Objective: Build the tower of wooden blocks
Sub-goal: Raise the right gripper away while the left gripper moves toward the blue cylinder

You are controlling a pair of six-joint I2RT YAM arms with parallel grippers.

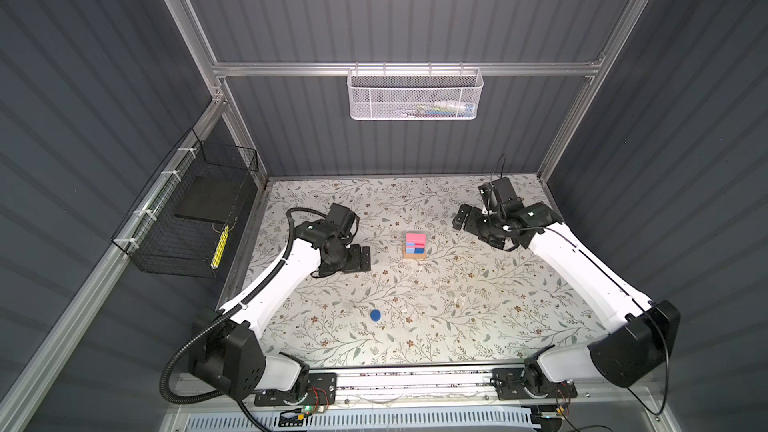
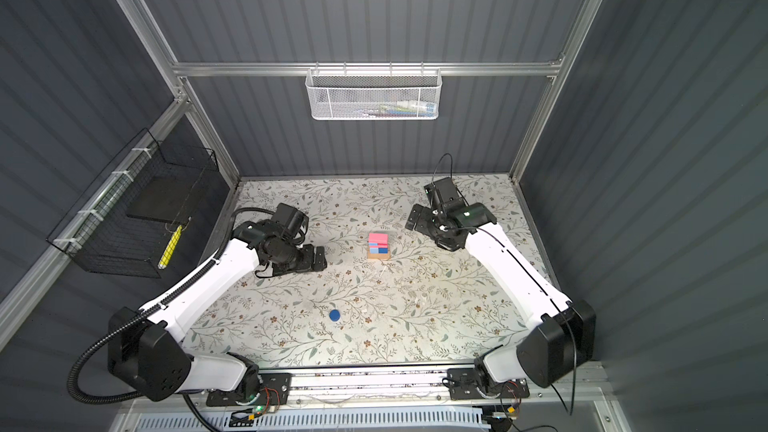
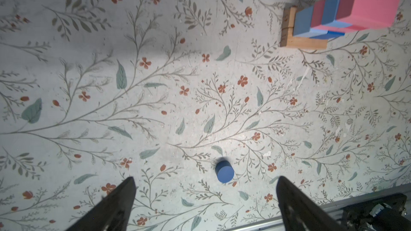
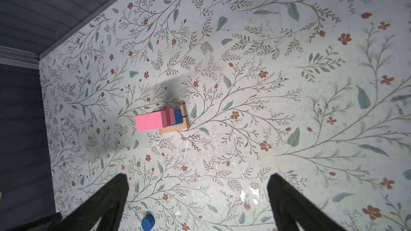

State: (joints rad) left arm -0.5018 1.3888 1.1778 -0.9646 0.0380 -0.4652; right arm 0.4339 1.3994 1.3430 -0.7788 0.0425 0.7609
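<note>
On the left, the left claw is wide open and holds nothing; its two dark fingers stand far apart, up above the flowery table. A little to the right of it, nearer the front edge, the blue disc sits on the table all by itself, touching no other block. In the left wrist view the disc shows in the gap between the two open fingers and touches neither one, so the claw looks roughly lined up with it but not yet down on it. Further right, near the middle of the table, stands the tower: a tan base at the bottom, blue cubes and a red cube on that, and pink blocks on top. The disc and the tower are well apart. On the far right, the right claw is wide open too, with nothing in it, and it hangs beside the tower without touching it. I think the tower is nearly done and the disc is the last piece. The step now looks like fetching the disc. Next, the left claw would need to go down, close softly on the round sides, lift, and set the disc gently on the pink top so nothing gets knocked over
</note>
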